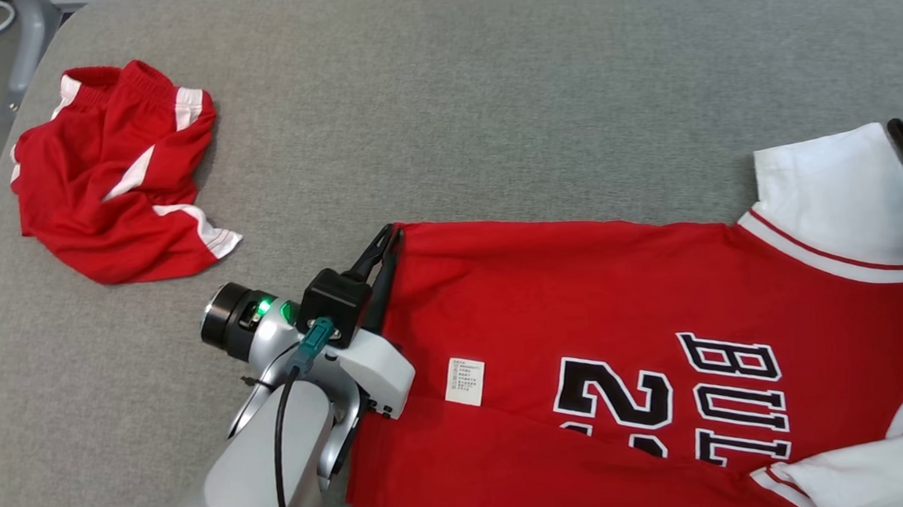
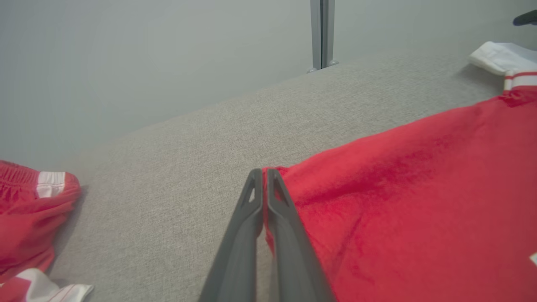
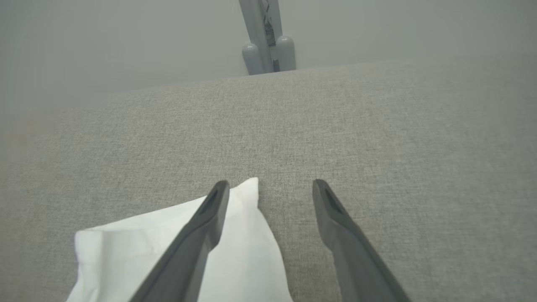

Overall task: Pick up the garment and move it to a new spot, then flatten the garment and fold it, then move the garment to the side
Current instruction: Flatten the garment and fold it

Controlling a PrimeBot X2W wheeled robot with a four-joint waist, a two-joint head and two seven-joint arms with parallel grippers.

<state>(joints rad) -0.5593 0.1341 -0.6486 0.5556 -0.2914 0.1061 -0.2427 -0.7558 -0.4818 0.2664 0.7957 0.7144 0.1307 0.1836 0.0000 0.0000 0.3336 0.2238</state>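
A crumpled pair of red shorts (image 1: pixel 117 172) with white side stripes lies at the far left of the grey fabric-covered tabletop (image 1: pixel 488 87), well apart from everything else. To its right, the left gripper (image 1: pixel 389 235) comes in low from the near edge. Its fingers (image 2: pixel 247 218) are pressed together, pinching the far-left corner of the hem of a red basketball jersey (image 1: pixel 547 279); a thin edge of red cloth shows between them in the left wrist view.

The jersey lies spread flat across the near right part of the tabletop, with its hem toward the left and its collar end toward the right. A small white care label (image 1: pixel 465 380) sits on the cloth just right of the left gripper. Further right is black-and-white lettering (image 1: pixel 734 393), which reads sideways from the head camera. A white sleeve (image 1: pixel 839 183) with red trim extends at the far right.

The right gripper (image 3: pixel 270 184) is over that sleeve with its fingers (image 3: pixel 197 235) spread wide apart and gripping nothing. One finger lies above the white cloth and the other above bare grey fabric.
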